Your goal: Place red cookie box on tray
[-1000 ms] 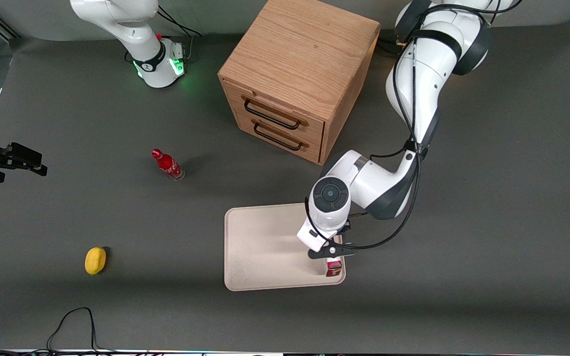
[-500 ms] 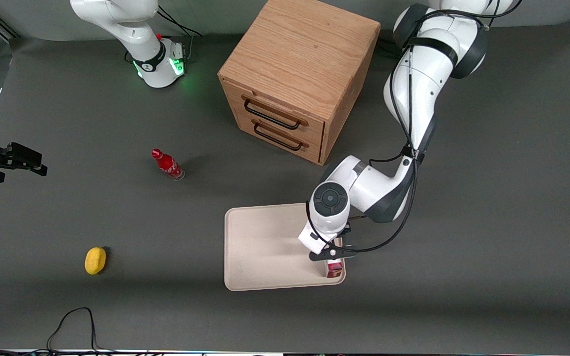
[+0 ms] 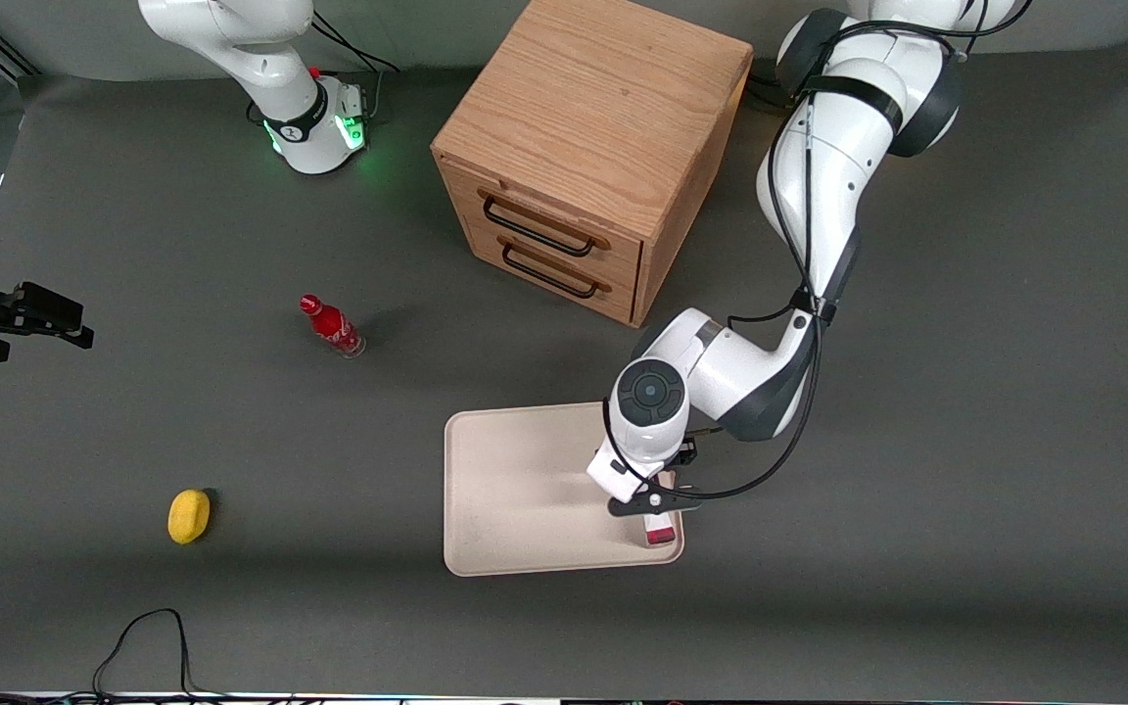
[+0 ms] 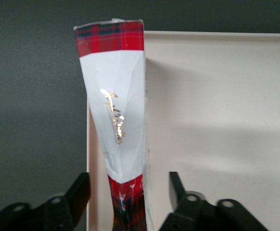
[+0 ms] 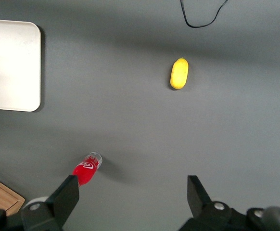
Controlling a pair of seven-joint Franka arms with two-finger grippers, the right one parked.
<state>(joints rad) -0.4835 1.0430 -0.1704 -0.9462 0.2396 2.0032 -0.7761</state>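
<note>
The red cookie box [image 4: 113, 96], red tartan with a white middle section, lies on the beige tray [image 4: 217, 120] along the tray's edge toward the working arm's end. In the front view only its end [image 3: 660, 530] shows under the wrist, at the tray's [image 3: 515, 490] corner nearest the front camera. My left gripper [image 4: 129, 176] hangs over the box's near end and is open. Its fingers [image 4: 82, 185] stand on either side of the box with a gap at each side. In the front view the gripper [image 3: 657, 503] is just above the box.
A wooden two-drawer cabinet [image 3: 588, 157] stands farther from the front camera than the tray. A small red bottle [image 3: 331, 326] and a yellow lemon-like object [image 3: 188, 515] sit toward the parked arm's end of the table. A black cable [image 3: 148, 636] lies at the table edge nearest the camera.
The wrist has lowered slightly. More white and less red of the box's end now shows below the gripper.
</note>
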